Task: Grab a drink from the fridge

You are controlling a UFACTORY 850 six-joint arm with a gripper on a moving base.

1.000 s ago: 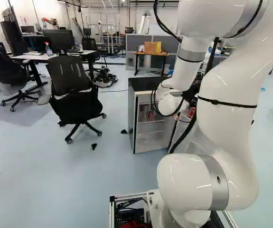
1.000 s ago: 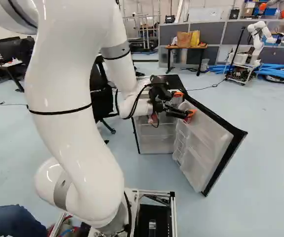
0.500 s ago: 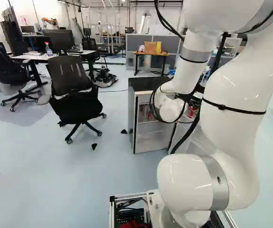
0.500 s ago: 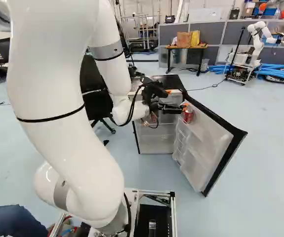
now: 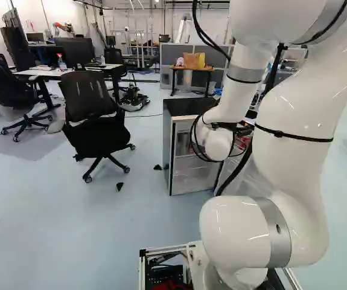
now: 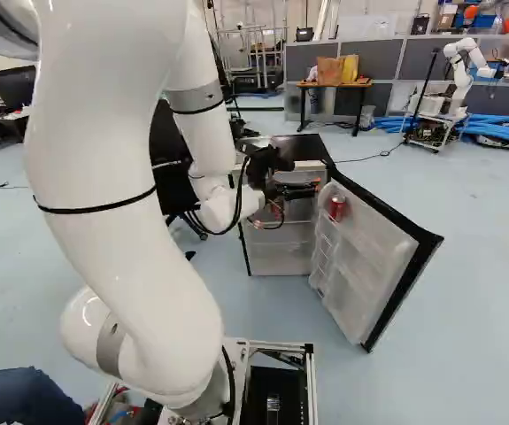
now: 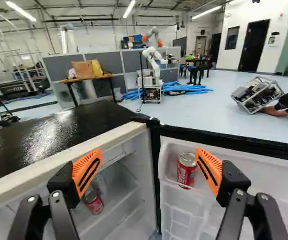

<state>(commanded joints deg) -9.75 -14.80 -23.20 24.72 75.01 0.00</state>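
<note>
In the right base view my gripper is in front of the fridge, near its top and left of the open door. The wrist view shows the gripper open, nothing held, its orange-padded fingers spread. A red can stands on the upper shelf of the door, beyond one fingertip and apart from it as far as I can tell. Another red can is on a shelf inside the fridge, beyond the other finger and partly covered by it.
The fridge's black top lies beside and ahead of the gripper. The door's black edge juts toward the base. An office chair stands left of the fridge. Farther back are a table and another robot.
The arm has swung the gripper left in the right base view, off the door can and toward the fridge's interior. That can now shows uncovered, still on its shelf. The base has not moved.
</note>
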